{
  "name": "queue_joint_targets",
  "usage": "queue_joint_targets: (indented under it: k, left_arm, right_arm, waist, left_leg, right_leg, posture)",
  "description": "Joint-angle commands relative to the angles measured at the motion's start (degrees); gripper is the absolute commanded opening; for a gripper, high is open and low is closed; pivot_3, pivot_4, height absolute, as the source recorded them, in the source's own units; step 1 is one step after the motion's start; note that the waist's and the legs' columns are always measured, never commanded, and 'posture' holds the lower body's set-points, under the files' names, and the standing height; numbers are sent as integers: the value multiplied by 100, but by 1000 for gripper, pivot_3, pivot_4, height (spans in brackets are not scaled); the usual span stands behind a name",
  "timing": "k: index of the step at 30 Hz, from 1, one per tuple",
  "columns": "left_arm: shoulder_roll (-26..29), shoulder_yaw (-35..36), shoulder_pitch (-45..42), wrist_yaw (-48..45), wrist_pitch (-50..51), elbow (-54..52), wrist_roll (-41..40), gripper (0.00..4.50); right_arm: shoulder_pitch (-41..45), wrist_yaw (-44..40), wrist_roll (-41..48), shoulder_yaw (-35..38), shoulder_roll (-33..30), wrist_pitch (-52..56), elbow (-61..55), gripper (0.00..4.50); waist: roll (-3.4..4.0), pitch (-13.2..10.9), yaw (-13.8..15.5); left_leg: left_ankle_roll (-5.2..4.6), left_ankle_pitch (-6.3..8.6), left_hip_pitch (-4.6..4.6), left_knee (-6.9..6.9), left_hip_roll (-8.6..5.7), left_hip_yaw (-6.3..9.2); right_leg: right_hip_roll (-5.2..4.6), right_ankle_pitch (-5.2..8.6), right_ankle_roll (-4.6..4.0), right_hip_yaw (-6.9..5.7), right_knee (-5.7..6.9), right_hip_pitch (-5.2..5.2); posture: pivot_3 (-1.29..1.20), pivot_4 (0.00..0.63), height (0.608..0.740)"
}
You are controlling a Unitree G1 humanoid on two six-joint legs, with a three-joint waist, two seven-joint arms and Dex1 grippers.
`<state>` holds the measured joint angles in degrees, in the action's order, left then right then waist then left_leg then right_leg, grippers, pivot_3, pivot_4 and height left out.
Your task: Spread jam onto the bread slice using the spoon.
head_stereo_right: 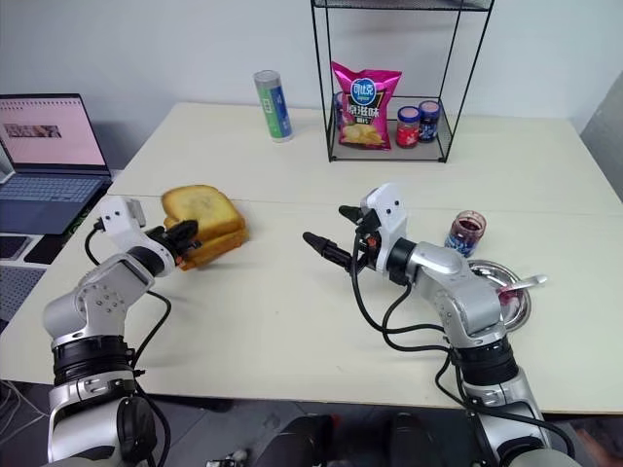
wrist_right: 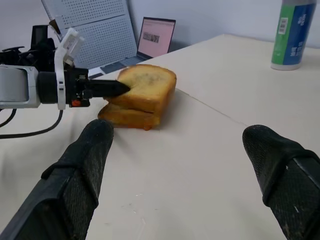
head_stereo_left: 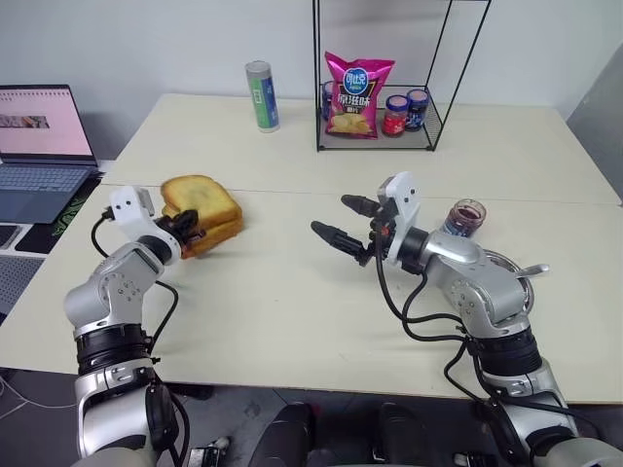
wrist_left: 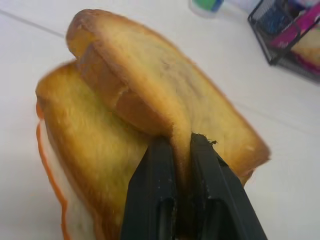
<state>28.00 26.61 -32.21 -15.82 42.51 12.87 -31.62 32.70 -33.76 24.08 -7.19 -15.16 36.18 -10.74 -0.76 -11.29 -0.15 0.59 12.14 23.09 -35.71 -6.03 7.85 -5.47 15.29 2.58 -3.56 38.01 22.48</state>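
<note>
The room is bright with soft, even light. Shadows on the desk point(head_stereo_left: 292, 292) are faint. The toast point(wrist_left: 150, 100) up close looks blurry, and the rack point(wrist_left: 285, 30) behind it is out of focus.

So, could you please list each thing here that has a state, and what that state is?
left gripper: jaws shut on the top bread slice, its edge lifted off the lower slice
right gripper: jaws open, holding nothing
jam jar: upright, no lid
spoon: lying in the steel plate
laptop: open, screen on
</note>
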Motion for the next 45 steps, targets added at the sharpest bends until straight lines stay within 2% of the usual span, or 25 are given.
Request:
queue_joint_targets:
  k: [1, 7, 12, 15, 19, 24, 30, 32, 40, 42, 45]
  left_arm:
    - [263, 2, -269, -362, 490, -1067, -607, 58]
    - [536, -451, -220, -1114, 1765, -2499, -1875, 58]
    - [149, -1124, 468, -983, 2316, -3306, -2299, 58]
    - [-92, -1694, 1102, -975, 2238, -3640, -2155, 58]
    - [-472, -2396, 1575, -834, 1782, -3515, -1564, 58]
    - [-855, -2872, 1420, -658, 1278, -2864, -839, 58]
    - [-769, -3202, 1385, -850, 803, -2484, -174, 58]
    - [-793, -3089, 1411, -849, 755, -2458, -165, 703]
    - [-591, -2810, 1654, -883, 946, -2921, -284, 2138]
    - [-476, -2704, 1711, -900, 1073, -3127, -369, 2637]
    - [-266, -2504, 1772, -905, 1299, -3431, -467, 3152]
  right_arm:
    - [51, -93, 246, 331, -139, 44, -312, 4500]
    - [-225, -320, 843, 761, -770, 656, -953, 4500]
    - [-621, -396, 1508, 1179, -1445, 1391, -1753, 4500]
    - [-960, -450, 1924, 1346, -1822, 1792, -2176, 4500]
    - [-1389, -354, 2291, 1356, -2010, 2081, -2547, 4500]
    - [-1540, -47, 2233, 1253, -1902, 2041, -2520, 4500]
    - [-1585, 67, 2085, 1156, -1902, 1867, -2384, 4500]
    - [-1597, 68, 2029, 1131, -1904, 1797, -2329, 4500]
    - [-1847, 43, 1890, 1155, -1916, 1558, -2235, 4500]
    - [-1915, 69, 1895, 1221, -1901, 1520, -2216, 4500]
    - [-2003, 189, 1957, 1429, -1868, 1536, -2195, 4500]
  waist:
    - [-2, 0, 4]
    - [-2, 0, 2]
    - [-1, 0, -5]
    - [-2, 0, -16]
    - [-3, -1, 21]
    - [-3, -1, 71]
    - [-2, 0, 70]
    - [-2, 0, 71]
    - [-2, 0, 70]
    - [-2, 0, 70]
    - [-2, 0, 73]
  left_leg:
    - [10, -6, 1, 0, 0, 0]
    - [12, -7, 17, -4, -3, -5]
    - [10, -6, 15, -2, 0, -13]
    - [-10, 6, 14, -3, 4, -23]
    - [-16, 9, 17, -4, 13, -27]
    - [-23, 8, 21, -23, 44, -42]
    - [-21, 5, 19, -26, 62, -47]
    - [-20, 6, 20, -25, 62, -49]
    - [-21, 6, 30, -25, 62, -49]
    - [-21, 6, 30, -24, 62, -49]
    - [-21, 6, 29, -26, 62, -47]
  right_leg:
    - [0, 0, 0, 0, -1, 0]
    - [-1, -1, -1, 6, -1, 14]
    - [-1, -1, -1, 14, 0, 14]
    - [-1, -1, -1, 23, -1, 15]
    - [2, 1, -5, 20, -1, 16]
    - [26, -13, -16, 15, -14, 9]
    - [43, -28, -18, 14, -14, 12]
    - [43, -28, -19, 15, -16, 13]
    - [43, -28, -18, 15, -22, 19]
    - [43, -28, -18, 15, -22, 20]
    - [44, -28, -18, 15, -21, 19]
  posture:
    - [0, 150, 740]
    - [0, 150, 740]
    - [0, 150, 740]
    - [0, 150, 740]
    - [0, 150, 740]
    - [0, 150, 740]
    - [0, 150, 740]
    - [0, 150, 740]
    - [0, 150, 740]
    - [0, 150, 740]
    - [0, 150, 740]
